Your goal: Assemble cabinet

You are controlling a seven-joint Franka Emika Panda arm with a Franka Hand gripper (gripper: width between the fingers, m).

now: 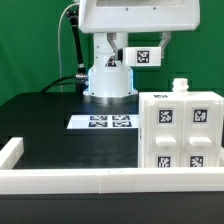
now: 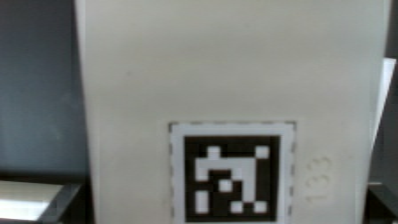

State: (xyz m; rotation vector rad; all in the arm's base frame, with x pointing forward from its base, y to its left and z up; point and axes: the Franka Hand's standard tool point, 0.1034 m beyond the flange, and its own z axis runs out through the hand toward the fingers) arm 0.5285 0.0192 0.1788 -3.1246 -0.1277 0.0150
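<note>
The cabinet (image 1: 178,132), a large white box body with four black-and-white tags on its front, stands at the exterior view's right with a small white peg (image 1: 180,86) on top. My gripper (image 1: 150,46) is raised above and behind the cabinet, shut on a white tagged panel (image 1: 145,57) held in the air. In the wrist view this panel (image 2: 222,110) fills the picture, upright, with its tag low on the face. My fingertips show at the bottom corners there.
The marker board (image 1: 104,122) lies flat on the black table in front of the robot base (image 1: 108,80). A low white rail (image 1: 60,180) runs along the table's front and the exterior view's left edge.
</note>
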